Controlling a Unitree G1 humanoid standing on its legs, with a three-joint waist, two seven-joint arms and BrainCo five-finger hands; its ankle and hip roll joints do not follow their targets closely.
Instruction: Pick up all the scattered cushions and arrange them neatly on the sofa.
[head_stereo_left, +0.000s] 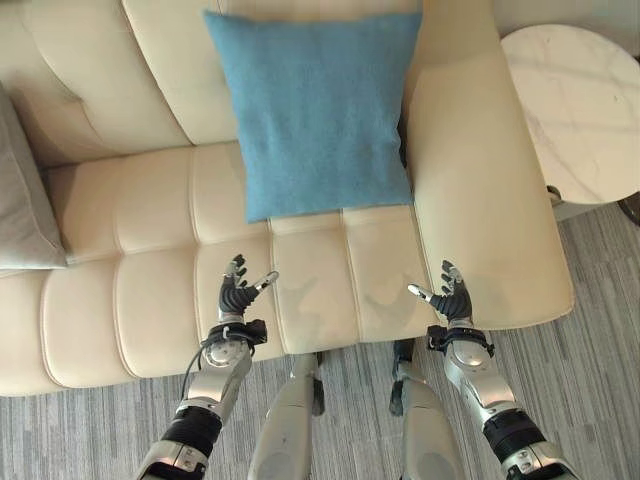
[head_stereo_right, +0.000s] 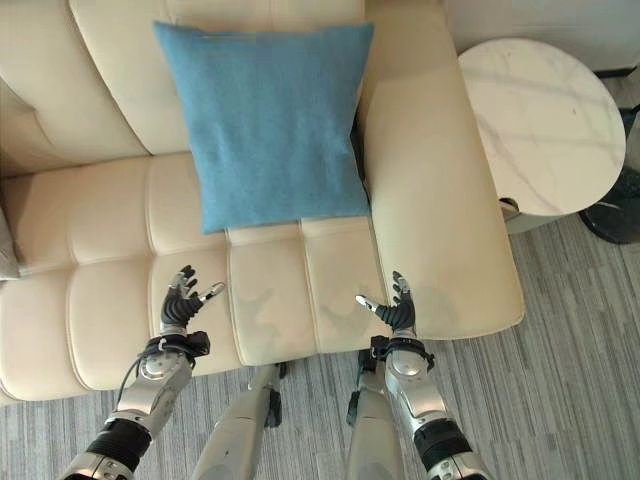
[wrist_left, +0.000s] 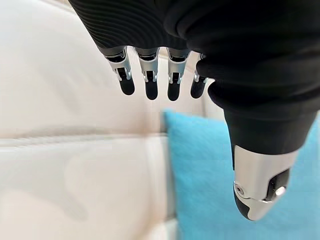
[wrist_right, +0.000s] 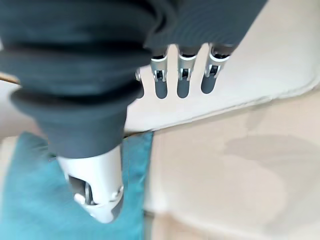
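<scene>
A blue cushion leans upright against the backrest of the cream sofa, next to its right armrest. The same blue cushion lies ahead of my left hand in the left wrist view, and the blue cushion sits past the thumb in the right wrist view. A grey cushion lies at the sofa's left end. My left hand hovers open over the seat's front, below the blue cushion. My right hand hovers open over the seat's right front. Neither hand holds anything.
A round white marble side table stands to the right of the sofa's armrest. Grey striped carpet runs along the sofa's front and right side.
</scene>
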